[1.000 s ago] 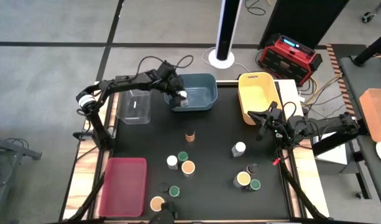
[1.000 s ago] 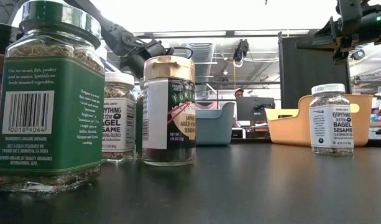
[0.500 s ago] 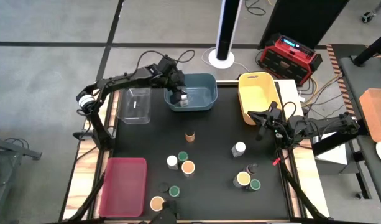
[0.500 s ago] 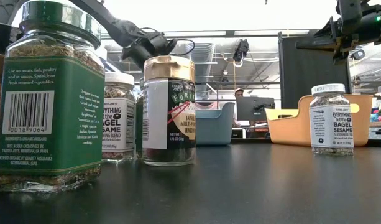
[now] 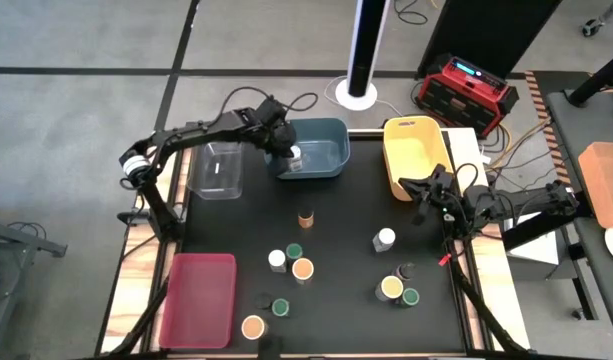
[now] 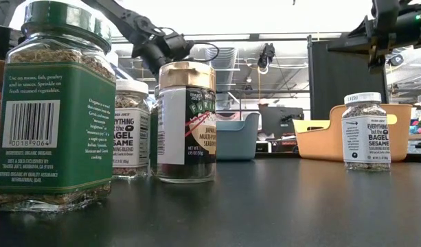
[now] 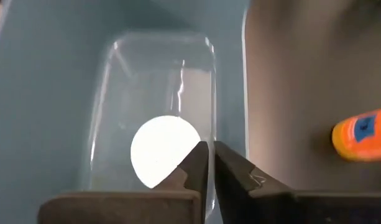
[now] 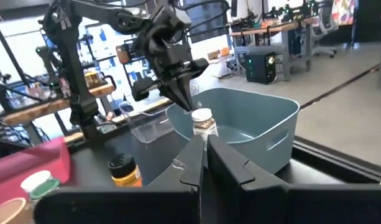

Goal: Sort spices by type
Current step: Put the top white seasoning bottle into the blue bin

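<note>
Left gripper [image 5: 289, 155] over the blue bin [image 5: 326, 134] at 12 o'clock on the table, fingers pressed together, empty. White-lidded spice jar [image 5: 295, 154] standing inside that bin just below. Right gripper [image 5: 419, 190] at 3 o'clock beside the yellow bin [image 5: 414, 160], fingers together. Other jars [image 5: 302, 268] scattered from centre toward 6 o'clock.

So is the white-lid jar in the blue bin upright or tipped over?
Upright. The jar stands lid-up inside the blue bin, and the left gripper hangs just above it, fingers shut and apart from the lid.
</note>
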You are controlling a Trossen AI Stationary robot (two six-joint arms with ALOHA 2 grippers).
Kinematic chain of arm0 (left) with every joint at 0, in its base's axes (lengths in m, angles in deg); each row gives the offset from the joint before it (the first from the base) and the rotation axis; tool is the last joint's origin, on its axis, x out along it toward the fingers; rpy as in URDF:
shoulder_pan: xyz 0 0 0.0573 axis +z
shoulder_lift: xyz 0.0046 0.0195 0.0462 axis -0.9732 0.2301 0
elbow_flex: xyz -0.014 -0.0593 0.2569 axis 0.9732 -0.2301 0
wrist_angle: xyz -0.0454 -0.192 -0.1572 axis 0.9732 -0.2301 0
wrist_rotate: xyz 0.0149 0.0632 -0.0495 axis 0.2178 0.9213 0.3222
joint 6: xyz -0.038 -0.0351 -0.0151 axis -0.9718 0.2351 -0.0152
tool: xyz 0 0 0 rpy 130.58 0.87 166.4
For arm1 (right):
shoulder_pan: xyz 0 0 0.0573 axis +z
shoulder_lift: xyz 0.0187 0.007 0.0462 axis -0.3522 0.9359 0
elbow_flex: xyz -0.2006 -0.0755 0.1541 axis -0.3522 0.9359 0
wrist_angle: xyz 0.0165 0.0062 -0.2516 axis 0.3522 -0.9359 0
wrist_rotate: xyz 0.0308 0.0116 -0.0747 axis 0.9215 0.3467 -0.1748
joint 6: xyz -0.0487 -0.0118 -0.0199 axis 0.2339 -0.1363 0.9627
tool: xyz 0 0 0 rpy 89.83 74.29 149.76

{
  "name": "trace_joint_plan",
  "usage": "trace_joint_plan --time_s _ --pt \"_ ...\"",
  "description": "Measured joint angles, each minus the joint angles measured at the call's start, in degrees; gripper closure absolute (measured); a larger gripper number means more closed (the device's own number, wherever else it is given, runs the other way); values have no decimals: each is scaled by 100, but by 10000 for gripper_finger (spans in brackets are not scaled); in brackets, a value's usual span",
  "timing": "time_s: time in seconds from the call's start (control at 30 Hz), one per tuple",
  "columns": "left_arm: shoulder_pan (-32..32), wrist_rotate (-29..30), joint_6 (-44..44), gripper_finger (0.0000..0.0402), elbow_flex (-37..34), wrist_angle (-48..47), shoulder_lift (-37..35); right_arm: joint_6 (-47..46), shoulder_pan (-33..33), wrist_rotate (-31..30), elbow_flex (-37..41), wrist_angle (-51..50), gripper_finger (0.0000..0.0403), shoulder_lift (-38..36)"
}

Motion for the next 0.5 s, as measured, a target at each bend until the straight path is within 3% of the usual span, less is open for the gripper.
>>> trace_joint_plan --time_s 0.5 --pt "46 357 1092 401 163 -373 -70 -67 0 -41 0 43 390 376"
